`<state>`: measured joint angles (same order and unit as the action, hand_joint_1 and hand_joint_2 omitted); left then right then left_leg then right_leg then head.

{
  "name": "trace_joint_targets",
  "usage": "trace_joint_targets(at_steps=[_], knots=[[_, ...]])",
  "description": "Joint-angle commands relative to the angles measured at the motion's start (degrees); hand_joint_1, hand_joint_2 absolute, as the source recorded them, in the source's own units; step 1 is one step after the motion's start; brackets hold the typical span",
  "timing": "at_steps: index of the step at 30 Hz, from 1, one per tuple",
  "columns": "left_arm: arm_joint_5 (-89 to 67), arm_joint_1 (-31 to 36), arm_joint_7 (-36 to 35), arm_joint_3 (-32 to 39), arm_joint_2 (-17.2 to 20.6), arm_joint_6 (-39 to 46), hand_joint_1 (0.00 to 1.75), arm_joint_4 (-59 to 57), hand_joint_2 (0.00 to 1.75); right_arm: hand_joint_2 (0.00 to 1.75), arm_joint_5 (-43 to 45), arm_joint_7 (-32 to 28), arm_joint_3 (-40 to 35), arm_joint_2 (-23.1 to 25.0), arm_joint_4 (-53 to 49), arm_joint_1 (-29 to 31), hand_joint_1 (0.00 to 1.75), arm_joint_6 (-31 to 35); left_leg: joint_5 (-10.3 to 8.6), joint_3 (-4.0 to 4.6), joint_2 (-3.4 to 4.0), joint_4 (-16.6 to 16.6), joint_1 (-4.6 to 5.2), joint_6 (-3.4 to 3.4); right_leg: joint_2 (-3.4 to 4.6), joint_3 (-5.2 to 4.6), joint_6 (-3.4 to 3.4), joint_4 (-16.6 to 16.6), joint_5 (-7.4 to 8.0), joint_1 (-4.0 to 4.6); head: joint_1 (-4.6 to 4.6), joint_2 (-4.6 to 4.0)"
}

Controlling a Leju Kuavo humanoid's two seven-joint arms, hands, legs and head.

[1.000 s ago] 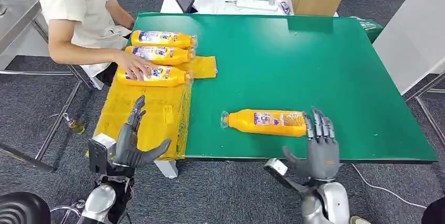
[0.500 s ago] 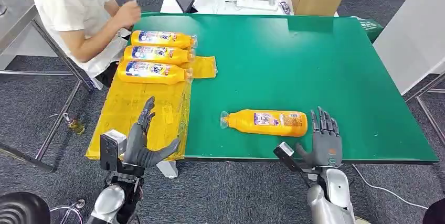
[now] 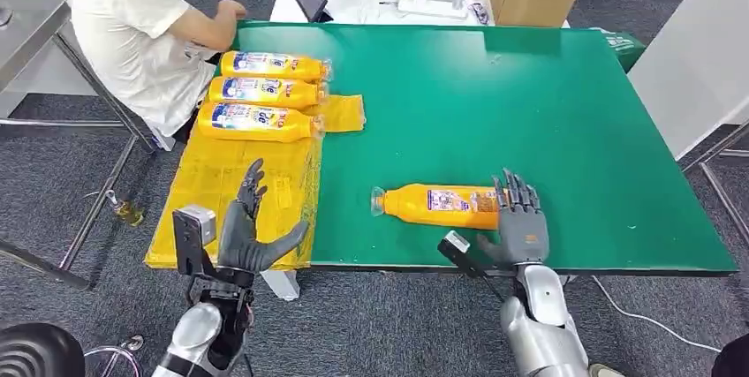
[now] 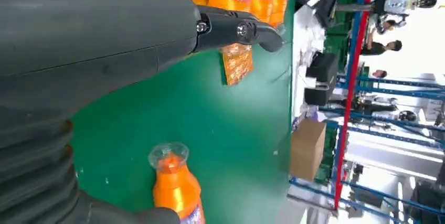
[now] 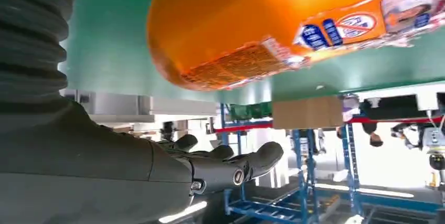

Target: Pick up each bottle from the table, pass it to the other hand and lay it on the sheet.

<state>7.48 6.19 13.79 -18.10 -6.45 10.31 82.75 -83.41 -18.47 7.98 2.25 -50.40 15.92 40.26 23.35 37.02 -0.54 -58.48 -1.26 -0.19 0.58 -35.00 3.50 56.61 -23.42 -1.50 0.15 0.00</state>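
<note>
One bottle [image 3: 446, 206] lies on its side on the green worktop [image 3: 548, 112], just off the near corner of the yellow sheet [image 3: 225, 196], cap toward the sheet and base toward the robot's right. That lie suits a grasp from the base end, and it is there that the right hand [image 3: 519, 222] stands: fingers spread and upright, held against or just over the bottle's base. In the right wrist view the bottle's rounded end [image 5: 220, 40] looms close above the extended fingers [image 5: 231, 163], with nothing closed round it, so I judge the hand to be reaching, not gripping yet.

The left hand [image 3: 250, 234] hovers over the near edge of the sheet, spread and holding nothing, thumb out toward the bottle. Judged from the task, it waits there because it is the receiving hand: placed beside the sheet, it can take the bottle and lay it down with little travel.

Three bottles [image 3: 261, 93] already lie in a row at the far end of the sheet, parallel, caps pointing the same way, leaving the near half of the sheet for more. A person [image 3: 141, 33] sits just beyond the sheet's far corner, an arm resting near the worktop edge.
</note>
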Motion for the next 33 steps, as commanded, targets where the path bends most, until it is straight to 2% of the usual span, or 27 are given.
trace_joint_targets(at_steps=[1,3,4,5,9,11,12,15,19,21,24,25,30,31,32,33], knots=[[6.2,3.1,-2.3,-5.0,1.2,-3.7,0.0,-5.9,1.75,1.75,-0.5,4.7,-9.9,-4.7,9.2,5.8,0.0,-0.3,0.11,-0.33,0.12,0.1,0.01,0.1,0.03,0.32,-0.15,-0.1,-0.07,0.04,0.0,0.0],[6.2,3.2,-2.4,-5.6,1.2,-3.6,0.0,-6.2,1.75,1.75,0.2,4.7,-10.1,-5.0,9.7,6.0,0.0,-0.3,0.04,-0.15,0.03,0.0,0.02,0.06,-0.03,0.15,-0.09,0.0,-0.03,0.01,0.02,0.0],[6.2,3.2,-2.4,-5.6,1.2,-3.6,0.0,-6.2,1.75,1.75,0.2,4.7,-10.1,-5.0,9.7,6.0,0.0,-0.3,0.16,-0.5,0.07,0.1,0.0,0.14,-0.06,0.51,-0.22,-0.1,-0.13,0.07,0.0,0.0],[6.2,3.2,-2.4,-5.6,1.2,-3.6,0.0,-6.2,1.75,1.75,0.2,4.7,-10.1,-5.0,9.7,6.0,0.0,-0.3,0.07,-0.25,0.02,0.0,0.02,0.08,-0.06,0.26,-0.14,0.0,-0.07,0.03,0.02,0.0],[6.2,3.2,-2.4,-5.6,1.2,-3.6,0.0,-6.2,1.75,1.75,0.2,4.7,-10.1,-5.0,9.7,6.0,0.0,-0.3,0.05,-0.15,0.04,0.0,0.01,0.05,-0.02,0.15,-0.1,0.0,-0.03,0.02,0.0,0.0],[6.2,3.2,-2.4,-5.6,1.2,-3.6,0.0,-6.2,1.75,1.75,0.2,4.7,-10.1,-5.0,9.7,6.0,0.0,-0.3,0.13,-0.42,0.05,0.1,0.0,0.1,-0.07,0.43,-0.22,-0.1,-0.12,0.07,0.02,0.0],[6.2,3.2,-2.4,-5.6,1.2,-3.6,0.0,-6.2,1.75,1.75,0.2,4.7,-10.1,-5.0,9.7,6.0,0.0,-0.3,0.05,-0.15,0.03,0.0,0.0,0.05,-0.03,0.15,-0.1,-0.1,-0.03,0.03,0.0,0.0],[6.2,3.5,-2.6,-6.4,1.4,-3.5,0.0,-7.0,1.75,1.75,0.8,5.1,-10.6,-5.4,10.6,6.4,0.0,-0.3,0.07,-0.2,0.05,0.0,0.03,0.07,-0.02,0.19,-0.11,0.0,-0.06,0.01,0.0,0.0],[6.3,4.1,-2.8,-7.5,1.5,-2.8,0.0,-8.8,1.75,1.75,3.7,4.8,-10.6,-5.6,15.7,8.1,0.0,-0.3,0.19,-0.57,0.11,0.1,0.0,0.13,-0.03,0.58,-0.25,-0.1,-0.15,0.08,0.0,0.0],[6.4,4.4,-2.8,-7.9,1.7,-2.8,0.0,-9.2,1.75,1.75,5.5,4.1,-10.3,-5.4,20.0,9.6,0.0,-0.3,0.11,-0.38,0.06,0.1,0.0,0.09,-0.04,0.39,-0.18,-0.1,-0.08,0.06,0.02,0.0],[6.7,4.9,-3.0,-8.2,1.8,-2.8,0.0,-9.5,1.75,1.75,6.1,3.9,-10.6,-5.6,22.0,10.4,0.0,-0.3,0.2,-0.77,0.11,0.2,-0.03,0.17,-0.07,0.8,-0.35,-0.2,-0.15,0.14,0.02,0.0],[6.8,5.3,-3.0,-8.6,1.9,-2.9,0.0,-9.7,1.75,1.75,8.7,2.3,-9.9,-5.2,24.7,11.5,0.0,-0.3,0.15,-0.53,0.07,0.1,-0.02,0.11,-0.06,0.54,-0.26,-0.1,-0.12,0.1,0.02,0.0],[8.6,7.4,-4.4,-9.6,1.6,-3.1,0.0,-11.4,1.75,1.75,10.6,1.4,-10.8,-4.3,29.9,14.4,0.0,-2.3,0.05,-0.28,0.05,0.0,-0.01,0.06,-0.03,0.26,-0.14,-0.1,-0.03,0.05,0.0,0.0],[9.0,7.8,-4.6,-9.9,1.8,-3.2,0.0,-11.6,1.75,1.75,11.8,0.6,-10.8,-4.0,30.6,14.7,0.19,-5.1,0.07,-0.36,0.07,0.1,-0.02,0.07,-0.02,0.33,-0.17,-0.1,-0.04,0.07,0.02,0.0],[9.2,8.0,-4.7,-10.0,1.9,-3.2,0.0,-11.7,1.75,1.75,12.4,0.1,-10.7,-3.9,30.8,14.6,1.36,-5.8,0.09,-0.47,0.06,0.1,-0.02,0.1,-0.05,0.46,-0.22,-0.1,-0.06,0.09,0.0,0.0],[9.7,8.2,-4.9,-10.1,1.9,-3.3,0.0,-11.7,1.75,1.75,13.5,-0.6,-10.4,-3.8,31.0,14.5,1.71,-6.9,0.05,-0.35,0.05,0.1,-0.03,0.05,-0.02,0.33,-0.13,-0.1,-0.02,0.07,0.02,0.0]])
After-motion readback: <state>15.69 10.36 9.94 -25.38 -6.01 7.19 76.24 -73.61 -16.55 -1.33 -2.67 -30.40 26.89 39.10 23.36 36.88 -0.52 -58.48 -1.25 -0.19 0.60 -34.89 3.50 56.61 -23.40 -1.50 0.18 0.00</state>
